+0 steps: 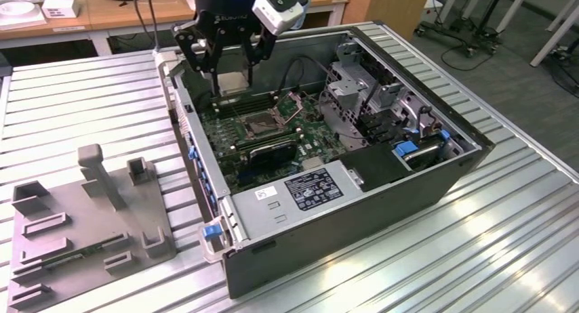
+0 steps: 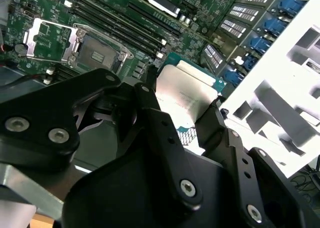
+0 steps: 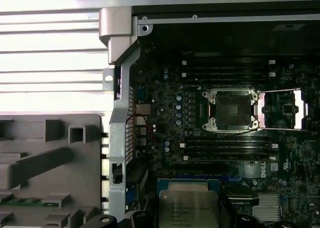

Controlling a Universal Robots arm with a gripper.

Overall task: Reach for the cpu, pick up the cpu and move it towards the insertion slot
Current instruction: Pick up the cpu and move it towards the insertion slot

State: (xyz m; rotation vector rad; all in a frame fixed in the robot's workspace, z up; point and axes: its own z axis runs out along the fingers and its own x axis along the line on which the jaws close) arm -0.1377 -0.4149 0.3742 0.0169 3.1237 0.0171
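My gripper point(image 1: 232, 77) hangs over the far end of the open computer case, shut on the cpu point(image 1: 233, 84). The cpu is a flat square chip with a pale silver top; in both wrist views it sits between the black fingers point(image 2: 150, 95), at cpu point(image 2: 185, 93) and cpu point(image 3: 189, 208). The insertion slot point(image 1: 257, 125) is on the green motherboard, below the gripper and nearer the exterior view's camera. It has a shiny metal frame and dark centre, and its load plate is swung open beside it. It appears as insertion slot point(image 3: 232, 110) and insertion slot point(image 2: 97, 53), clear of the cpu.
The case point(image 1: 434, 184) lies open on a slatted metal table point(image 1: 81, 103). Black memory slots point(image 3: 227, 148) flank the socket. A drive cage point(image 1: 362, 89) and power supply point(image 1: 308, 184) fill the case's other parts. A grey plastic tray point(image 1: 54, 259) holding a green memory strip point(image 1: 77, 254) sits at the exterior view's left.
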